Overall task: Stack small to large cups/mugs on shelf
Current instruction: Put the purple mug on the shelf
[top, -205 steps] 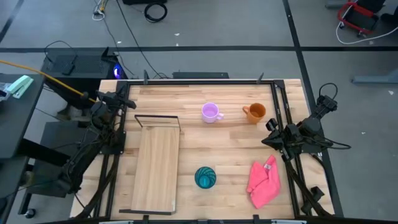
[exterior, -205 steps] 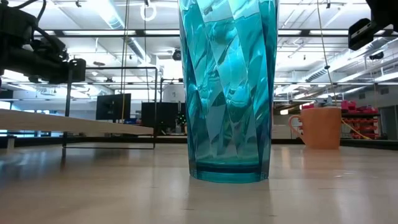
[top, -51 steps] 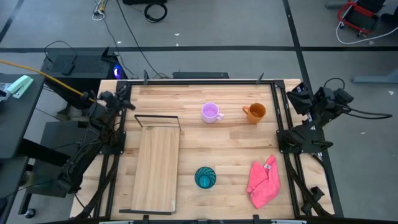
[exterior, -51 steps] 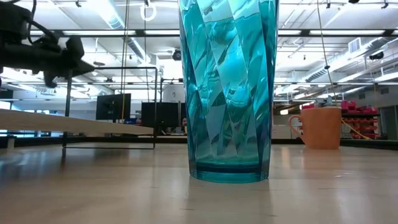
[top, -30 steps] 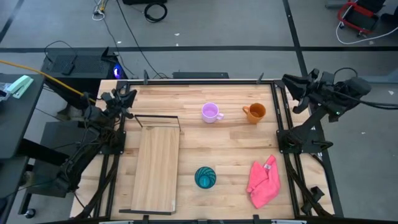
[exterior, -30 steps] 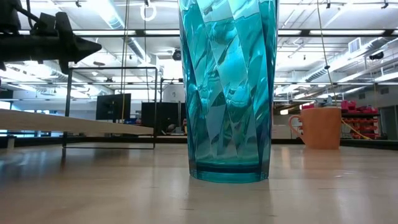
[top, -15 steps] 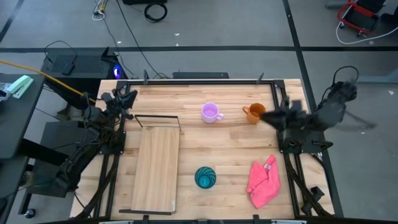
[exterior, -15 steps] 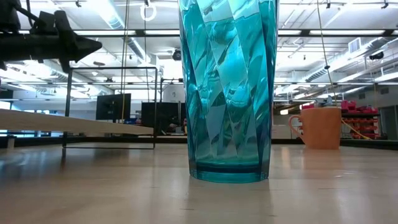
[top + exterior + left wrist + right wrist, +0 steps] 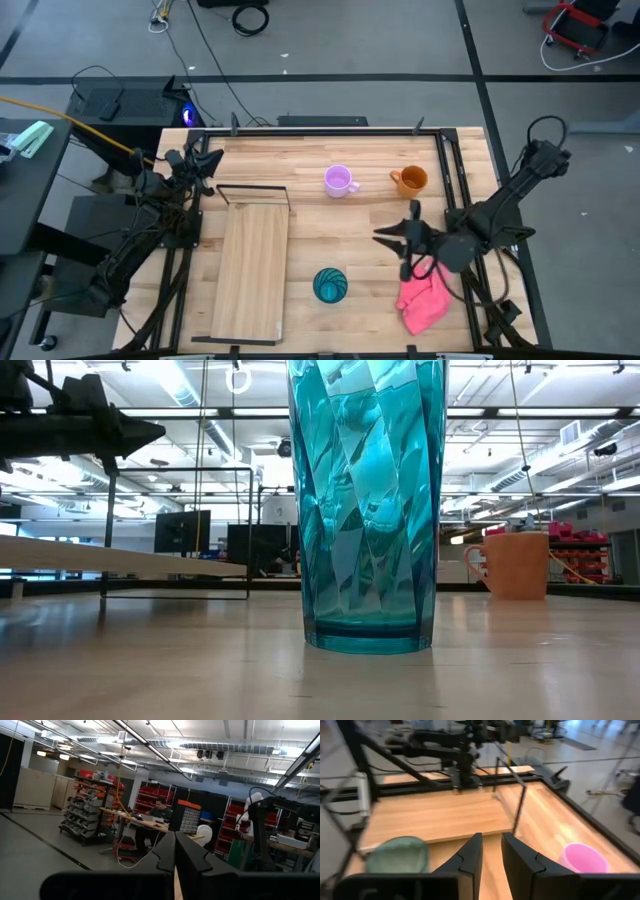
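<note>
The lilac mug [image 9: 340,181] and the orange mug [image 9: 410,181] stand upright on the table's far half. The teal cup [image 9: 330,285] stands near the front edge and fills the low view [image 9: 367,500]. The shelf board [image 9: 250,270] lies to its left, with its wire frame [image 9: 253,197] at the far end. My right gripper [image 9: 387,240] is open and empty, hovering above the table between the orange mug and the pink cloth, pointing left; its wrist view shows the teal cup [image 9: 397,855] and the lilac mug [image 9: 585,857]. My left gripper [image 9: 210,160] is shut at the far left corner.
A pink cloth [image 9: 425,295] lies crumpled at the front right, just under my right arm. Bare tabletop [image 9: 350,230] lies between the mugs and the teal cup. A black frame runs round the table's edges.
My right arm has swung in from over the table's right edge, mainly toward the left, and now hovers over the table by the pink cloth, pointing left. The mugs, cup and shelf have stayed put.
</note>
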`<action>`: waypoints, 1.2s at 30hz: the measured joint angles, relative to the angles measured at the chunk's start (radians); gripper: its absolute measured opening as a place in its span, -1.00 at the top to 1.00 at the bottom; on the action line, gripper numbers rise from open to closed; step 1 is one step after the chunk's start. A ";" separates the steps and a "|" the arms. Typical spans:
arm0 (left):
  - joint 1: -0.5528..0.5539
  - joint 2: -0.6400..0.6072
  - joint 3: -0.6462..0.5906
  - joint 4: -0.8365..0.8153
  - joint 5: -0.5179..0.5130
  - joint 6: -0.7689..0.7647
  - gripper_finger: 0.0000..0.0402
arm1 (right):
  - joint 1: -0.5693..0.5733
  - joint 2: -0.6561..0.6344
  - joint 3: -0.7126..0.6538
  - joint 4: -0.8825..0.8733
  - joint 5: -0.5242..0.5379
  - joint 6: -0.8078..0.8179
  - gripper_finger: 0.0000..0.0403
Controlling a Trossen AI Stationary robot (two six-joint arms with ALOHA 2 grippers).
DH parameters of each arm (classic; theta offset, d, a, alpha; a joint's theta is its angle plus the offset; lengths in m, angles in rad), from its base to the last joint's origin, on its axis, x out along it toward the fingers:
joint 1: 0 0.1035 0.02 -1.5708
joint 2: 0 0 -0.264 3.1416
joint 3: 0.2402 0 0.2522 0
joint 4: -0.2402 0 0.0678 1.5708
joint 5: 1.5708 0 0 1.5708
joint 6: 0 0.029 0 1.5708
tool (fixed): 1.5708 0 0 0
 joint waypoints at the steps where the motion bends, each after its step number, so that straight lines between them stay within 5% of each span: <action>1: 0.000 0.000 0.000 0.000 0.000 0.001 0.88 | -0.022 0.007 0.004 0.000 0.000 -0.009 0.60; 5: 0.000 0.000 0.000 0.000 0.000 0.001 0.85 | -0.149 0.010 0.008 0.007 -0.053 -0.023 0.60; 15: 0.000 0.000 0.000 0.000 0.003 0.003 0.95 | -0.636 -0.022 0.014 0.106 -0.556 -0.172 0.60; 23: 0.000 0.000 0.000 0.000 0.005 0.004 0.87 | -1.025 -0.032 0.128 -0.089 -0.822 0.019 0.60; 30: 0.000 0.000 0.000 0.000 0.005 0.001 0.86 | -1.215 0.069 0.323 -0.436 -0.868 0.070 0.60; 36: 0.000 0.000 0.000 0.000 0.005 0.001 0.92 | -1.268 0.204 0.436 -0.583 -0.869 0.070 0.60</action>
